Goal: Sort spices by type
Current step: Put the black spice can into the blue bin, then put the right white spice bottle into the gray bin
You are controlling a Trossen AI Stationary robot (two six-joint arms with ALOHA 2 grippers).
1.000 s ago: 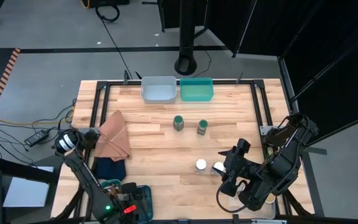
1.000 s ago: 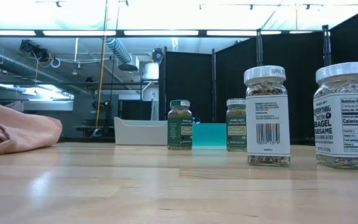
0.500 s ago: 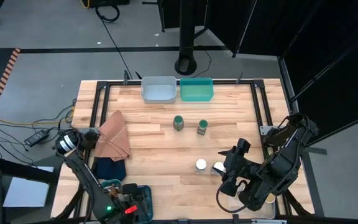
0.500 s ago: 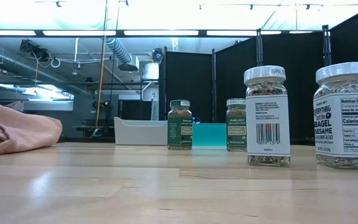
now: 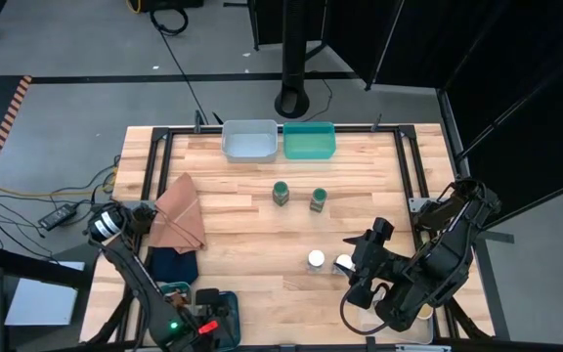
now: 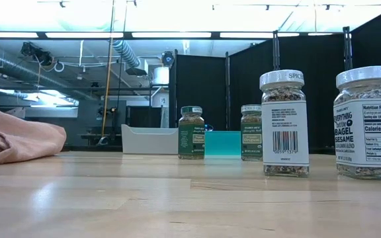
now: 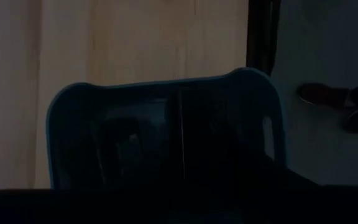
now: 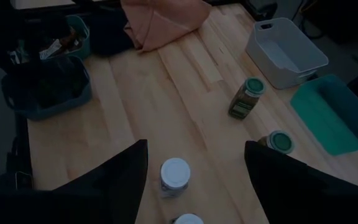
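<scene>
Four spice jars stand loose on the table (image 5: 242, 220), none sorted yet: two green-lidded jars (image 5: 281, 193) and (image 5: 318, 199) mid-table, just in front of the grey bin (image 5: 249, 140) and the teal bin (image 5: 309, 141) at the far edge, and two white-lidded jars (image 5: 316, 259) and (image 5: 344, 264) close together near the right side. The right gripper (image 8: 194, 186) hangs above and just right of the white-lidded pair, fingers spread with nothing between them; its wrist view looks down on one white lid between the two fingers. The left gripper (image 5: 208, 328) is parked at the near edge over a dark blue-rimmed basket (image 7: 166, 137); its view is too dark, so can't tell if the fingers are spread or closed. A pink cloth (image 5: 181, 217) and a dark blue cloth (image 5: 174, 262) lie at the left. Risks, as I judge them: the white-lidded jars sit so close that coming down on one could clip the other and tip it. These are tall, narrow jars, so an off-centre pinch would likely topple or twist one. Carrying to the bins means passing over the green-lidded pair, so a low path could knock those. Dropping a jar in the wrong bin would mix types.
</scene>
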